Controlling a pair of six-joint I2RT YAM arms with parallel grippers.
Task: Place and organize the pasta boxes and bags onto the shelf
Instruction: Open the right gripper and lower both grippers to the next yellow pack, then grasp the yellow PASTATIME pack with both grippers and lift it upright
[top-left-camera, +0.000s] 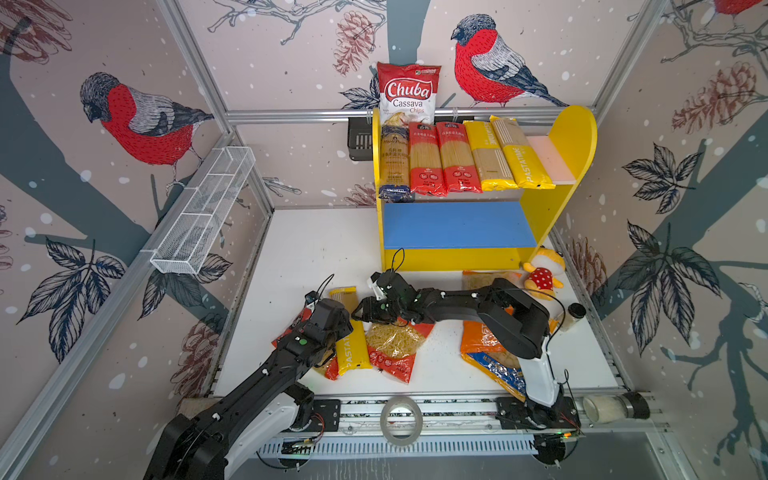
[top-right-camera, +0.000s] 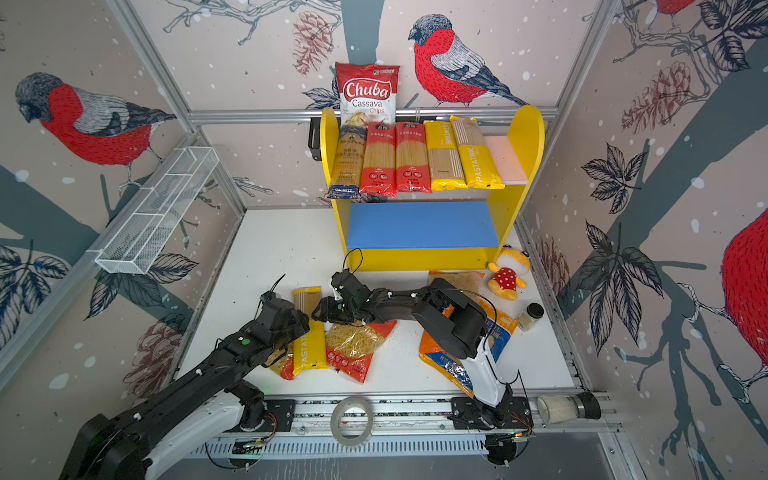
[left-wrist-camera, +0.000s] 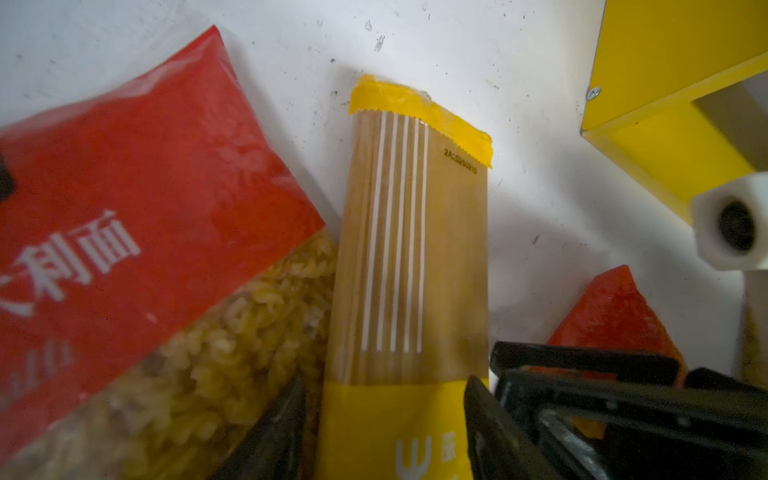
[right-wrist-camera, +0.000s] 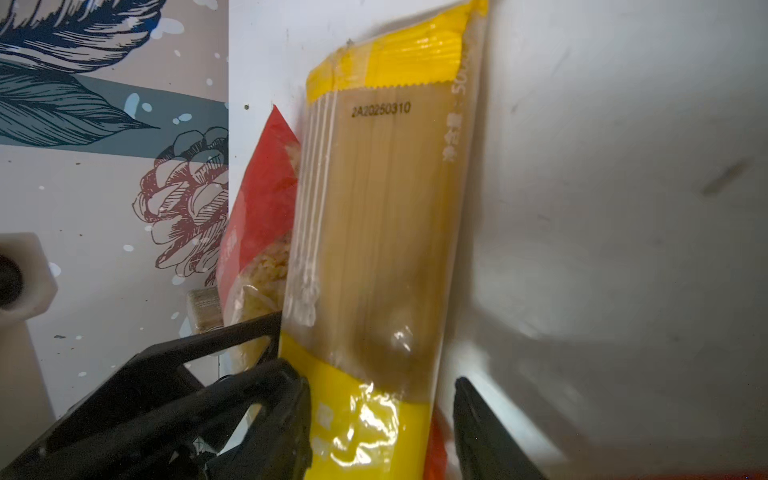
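Bird-and-pinecone wallpaper closes in a white counter (top-left-camera: 316, 249), with the shelf (top-left-camera: 573, 137) standing at the back. Its pink upper board (top-left-camera: 555, 162) carries five spaghetti packs side by side, leaving only a strip bare at the right end. The blue lower board (top-left-camera: 457, 224) holds nothing.

The pack in hand is a yellow spaghetti pack (top-left-camera: 355, 353). It lies flat on the counter near the front left, well apart from the shelf, close between a red spiral-pasta bag (left-wrist-camera: 145, 187) and a red macaroni bag (top-left-camera: 395, 345).

Both tools straddle its narrow width. The left tool (left-wrist-camera: 380, 390) has a finger along each long edge, but it is not clenched yet. The right tool (right-wrist-camera: 380, 380) reaches across the middle. One of its fingers is against the wrapper and the other shows a sliver of counter beside the pack, so it is not clamped yet.

To do this well, squeeze evenly across the width and lift level at both ends, so the strands do not bend or snap. Rise straight up so the neighbouring bags are not dragged along. The two wrists sit near each other and could knock together.

The right arm lies above an orange bag (top-left-camera: 478, 336) and a blue-yellow bag (top-left-camera: 494, 370). A plush toy (top-left-camera: 542, 274) and a small jar (top-left-camera: 573, 316) crowd the shelf's right foot. The bare pink strip looks tight, and the blue board seems the roomier spot.
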